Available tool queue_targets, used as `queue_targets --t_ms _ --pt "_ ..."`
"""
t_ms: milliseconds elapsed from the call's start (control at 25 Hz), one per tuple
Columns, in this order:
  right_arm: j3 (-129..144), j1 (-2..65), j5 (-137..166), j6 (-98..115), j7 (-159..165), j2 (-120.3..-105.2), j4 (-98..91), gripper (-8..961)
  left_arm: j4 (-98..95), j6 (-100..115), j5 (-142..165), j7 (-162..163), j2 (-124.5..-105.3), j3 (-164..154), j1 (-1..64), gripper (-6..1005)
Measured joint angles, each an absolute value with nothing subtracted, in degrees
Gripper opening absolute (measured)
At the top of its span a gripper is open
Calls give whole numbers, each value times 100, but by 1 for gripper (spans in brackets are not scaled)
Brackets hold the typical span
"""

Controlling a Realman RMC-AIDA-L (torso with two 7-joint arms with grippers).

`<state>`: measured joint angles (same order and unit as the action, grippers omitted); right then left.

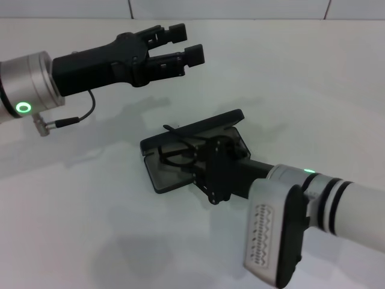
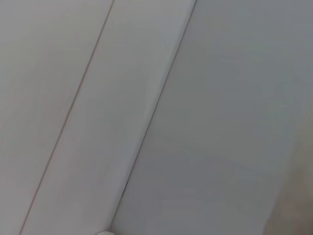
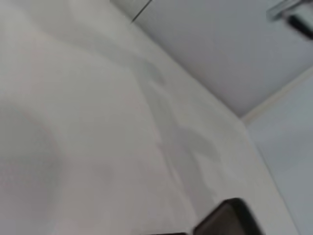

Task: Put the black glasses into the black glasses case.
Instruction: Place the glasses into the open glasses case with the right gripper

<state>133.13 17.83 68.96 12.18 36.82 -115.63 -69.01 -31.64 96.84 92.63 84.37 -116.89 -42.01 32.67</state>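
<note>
The left arm is held raised on the left side, and its left gripper is seen with the two fingers parted and nothing between them. The right arm is stretched forward and low from the right side; the right gripper is pointed left and slightly down, and its fingers seem hidden behind its own body.

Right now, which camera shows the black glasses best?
The head view: the black glasses are held over the open black glasses case, partly behind the right tool. The left wrist view shows neither; the right wrist view only a case corner.
</note>
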Motion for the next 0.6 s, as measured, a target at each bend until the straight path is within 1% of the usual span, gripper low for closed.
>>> queue_targets --t_ms 200,600 --pt "12763 1513 6863 1431 3685 -11598 -7031 188 -3164 9684 9264 8437 -11689 -4201 3262 858" --pt "12516 1589 6634 1290 3655 -11614 -6921 189 -3164 9634 9266 8437 -11689 -4201 3250 853"
